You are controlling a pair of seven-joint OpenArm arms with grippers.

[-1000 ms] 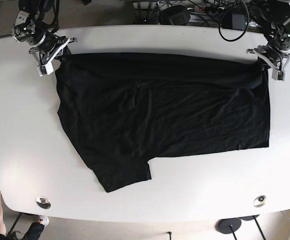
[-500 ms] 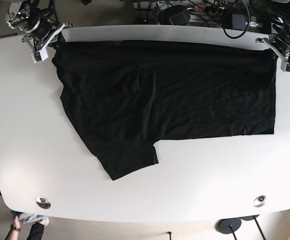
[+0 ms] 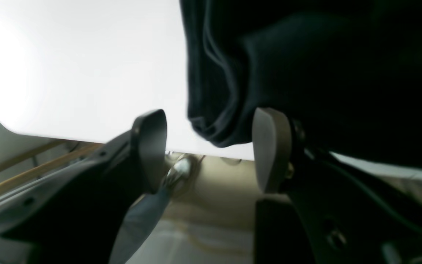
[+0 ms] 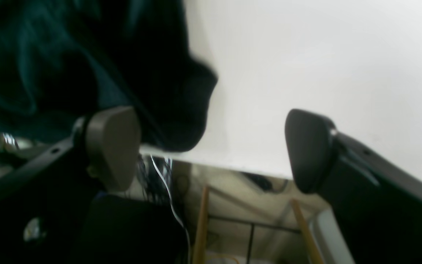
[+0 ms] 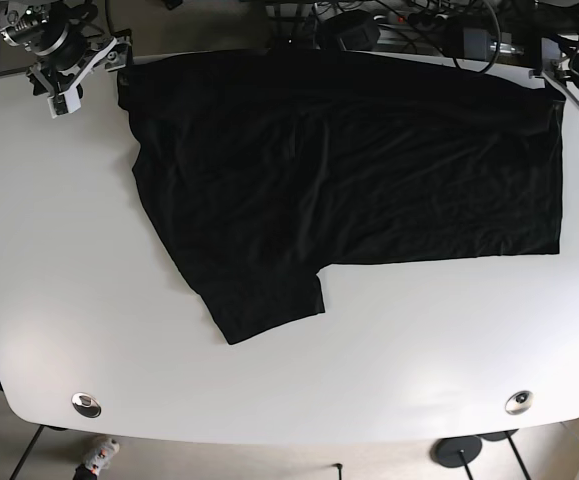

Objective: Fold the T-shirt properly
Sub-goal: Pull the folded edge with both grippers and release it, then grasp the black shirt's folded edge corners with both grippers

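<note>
The black T-shirt (image 5: 349, 170) lies spread flat on the white table (image 5: 59, 280), its top edge along the table's far edge and one sleeve (image 5: 269, 300) pointing to the front. My left gripper (image 5: 577, 98) is at the shirt's far right corner. In the left wrist view it (image 3: 209, 150) is open, and the cloth corner (image 3: 214, 132) hangs loose between the pads. My right gripper (image 5: 84, 75) is at the far left corner. It (image 4: 209, 146) is open too, and the cloth corner (image 4: 181, 121) lies beside one fingertip (image 4: 112, 146), unclamped.
Cables and equipment (image 5: 389, 25) crowd the space behind the table's far edge. Two round metal fittings (image 5: 86, 404) (image 5: 518, 402) sit near the front edge. White table surface shows left of and in front of the shirt.
Both grippers moved back and outward to the table's far corners, dragging the shirt toward the far edge and stretching it flatter. The shirt corners now sit loose between open fingers.
</note>
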